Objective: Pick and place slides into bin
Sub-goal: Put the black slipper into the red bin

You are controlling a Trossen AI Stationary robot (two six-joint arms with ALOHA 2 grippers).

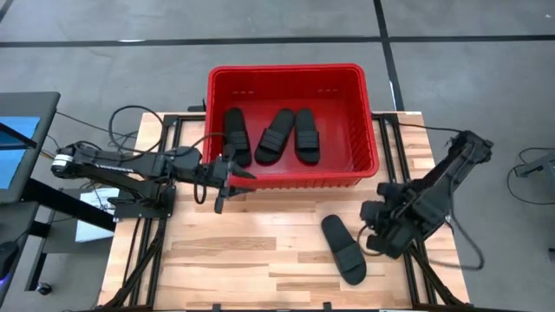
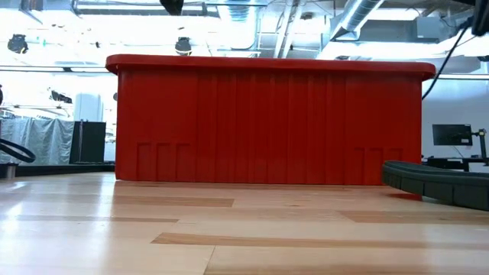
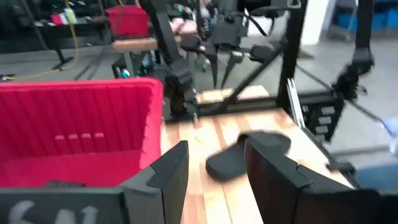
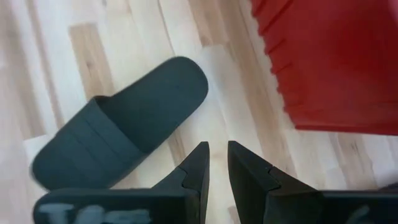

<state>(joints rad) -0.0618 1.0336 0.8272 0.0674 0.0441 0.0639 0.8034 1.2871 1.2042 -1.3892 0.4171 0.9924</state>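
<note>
Slides are split between two places: three black slides [image 1: 273, 134] lie side by side on the floor of the red bin [image 1: 364, 113], and a fourth slide [image 1: 344, 249] lies alone on the wooden counter [image 1: 225, 260], in front of the bin and well apart from it, nearer the right side.

From above, the bin sits at the far middle of the counter. The left slide inside it lies close to the bin's left wall; the other two lean toward each other at their far ends.

The left gripper [image 1: 227, 180] hangs at the bin's near rim, by its left corner. Its jaws stand apart with nothing between them; in its wrist view the gap between the two fingers [image 3: 171, 171] frames the lone slide [image 3: 245, 154] farther off on the counter, with the bin's wall [image 3: 81, 118] to one side.

The right gripper [image 1: 375, 234] is well above the counter, just beside the lone slide. Its jaws are nearly closed, a narrow slit between the fingertips [image 4: 198, 163], and hold nothing; the slide [image 4: 124, 134] lies just past them, with a corner of the bin [image 4: 329, 62] near.

From counter height, the bin's long wall [image 2: 267, 126] fills the middle and the edge of the lone slide [image 2: 435, 183] shows at the right.
</note>
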